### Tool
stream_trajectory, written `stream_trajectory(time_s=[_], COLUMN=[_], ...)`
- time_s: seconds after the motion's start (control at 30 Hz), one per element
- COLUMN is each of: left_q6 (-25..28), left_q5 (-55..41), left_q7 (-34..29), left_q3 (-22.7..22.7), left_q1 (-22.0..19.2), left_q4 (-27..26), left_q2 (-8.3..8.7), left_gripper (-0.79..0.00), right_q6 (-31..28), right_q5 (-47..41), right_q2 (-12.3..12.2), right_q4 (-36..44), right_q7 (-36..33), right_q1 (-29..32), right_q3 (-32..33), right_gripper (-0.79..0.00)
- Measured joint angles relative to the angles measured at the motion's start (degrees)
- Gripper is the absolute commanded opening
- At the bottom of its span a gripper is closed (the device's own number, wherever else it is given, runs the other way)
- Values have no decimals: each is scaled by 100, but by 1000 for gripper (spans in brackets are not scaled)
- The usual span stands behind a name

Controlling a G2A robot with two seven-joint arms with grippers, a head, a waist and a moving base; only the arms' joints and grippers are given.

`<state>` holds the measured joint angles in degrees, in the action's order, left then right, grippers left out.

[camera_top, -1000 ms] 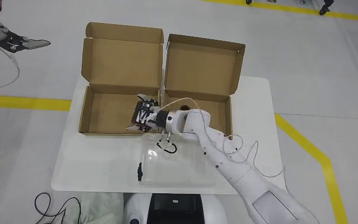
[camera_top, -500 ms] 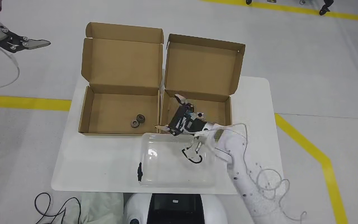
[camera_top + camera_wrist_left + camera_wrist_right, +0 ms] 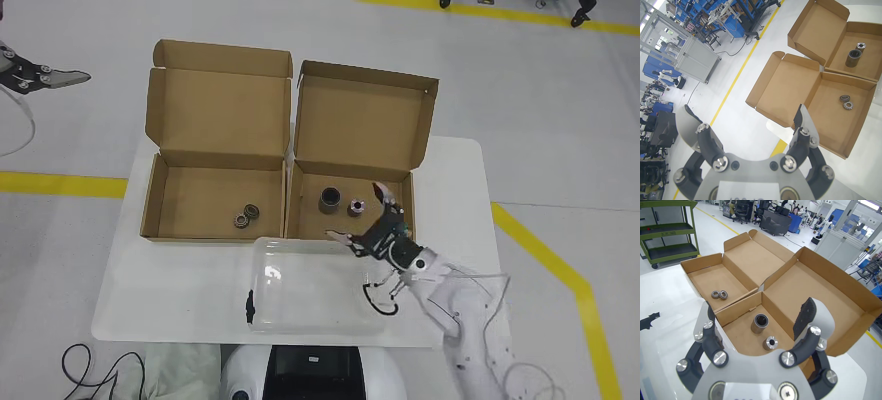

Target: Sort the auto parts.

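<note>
Nearby, a clear tray (image 3: 300, 290) lies just before the right box (image 3: 365, 120).

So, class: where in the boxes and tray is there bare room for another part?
The left box's floor is bare from its left wall to the two bearings. The tray is bare. The right box is crowded: sleeve, cylinder, open right gripper over its front.

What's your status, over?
Right hand open, empty, over right box. Left hand open, off-table. Two bearings in left box, two sleeves in right. Nothing blocking.
</note>
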<state>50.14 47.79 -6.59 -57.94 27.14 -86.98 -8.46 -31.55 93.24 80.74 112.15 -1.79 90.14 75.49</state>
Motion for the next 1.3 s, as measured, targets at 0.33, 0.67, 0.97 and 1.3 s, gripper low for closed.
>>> stream_trajectory(time_s=[0.33, 0.67, 0.97, 1.3], left_q6=[0, 0, 0, 0], left_q5=[0, 0, 0, 0], left_q7=[0, 0, 0, 0], left_q3=[0, 0, 0, 0], left_q1=[0, 0, 0, 0], left_q4=[0, 0, 0, 0], left_q2=[0, 0, 0, 0], left_gripper=[0, 0, 0, 0], right_q6=[259, 571, 856, 981], right_q5=[-145, -450, -756, -876], right_q2=[-159, -263, -302, -307], right_q4=[277, 793, 1682, 1879], right_q7=[825, 1655, 2054, 2346], right_q1=[1091, 2303, 3794, 4369], right_q3=[824, 1600, 2344, 2562], right_gripper=[0, 0, 0, 0])
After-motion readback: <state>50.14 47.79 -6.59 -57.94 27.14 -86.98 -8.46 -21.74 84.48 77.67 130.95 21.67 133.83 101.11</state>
